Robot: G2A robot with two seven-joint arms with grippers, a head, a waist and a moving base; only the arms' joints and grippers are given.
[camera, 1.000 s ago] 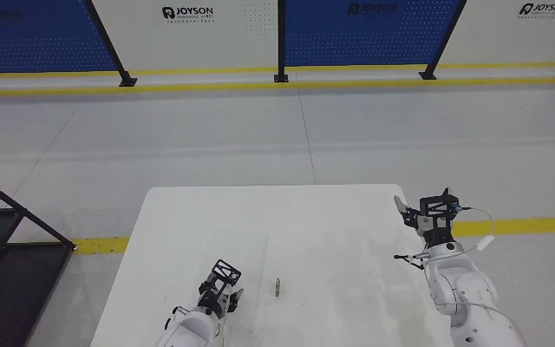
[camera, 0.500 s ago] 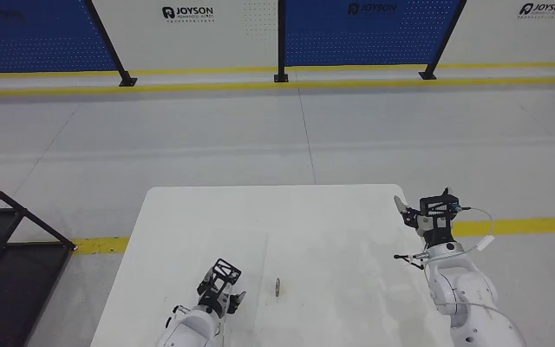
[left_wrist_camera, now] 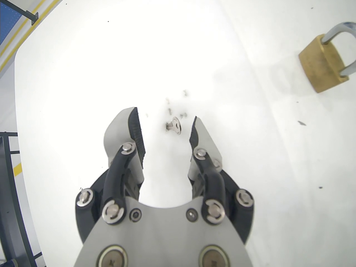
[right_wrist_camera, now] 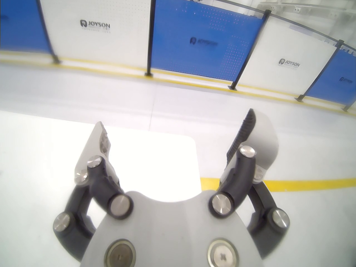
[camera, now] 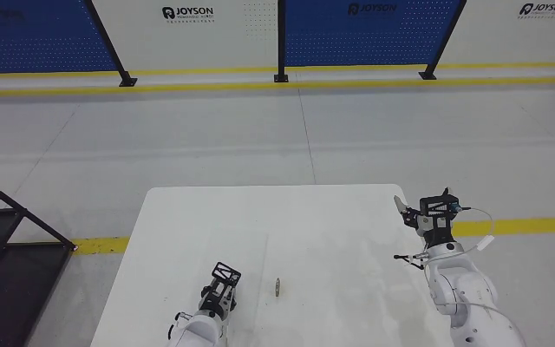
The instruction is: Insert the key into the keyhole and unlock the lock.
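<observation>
A small silver key (left_wrist_camera: 174,125) lies on the white table (camera: 329,225), close to its front edge. My left gripper (left_wrist_camera: 165,118) hangs open just over it, one fingertip on each side of the key. In the top view this left gripper (camera: 225,283) sits at the table's front left. A brass padlock (left_wrist_camera: 322,66) with a steel shackle stands upright a short way off; the top view shows this padlock (camera: 277,286) just right of the left gripper. My right gripper (right_wrist_camera: 175,120) is open and holds nothing above the table's far right corner, where the top view also shows the right gripper (camera: 414,213).
Small dark specks mark the table (left_wrist_camera: 139,42) around the key. A black metal frame (camera: 26,234) stands on the floor left of the table. Blue and white fence panels (right_wrist_camera: 194,40) line the far side of the floor.
My left gripper has shifted slightly toward the table's front edge and sits lower. The right arm, padlock and key have not moved.
</observation>
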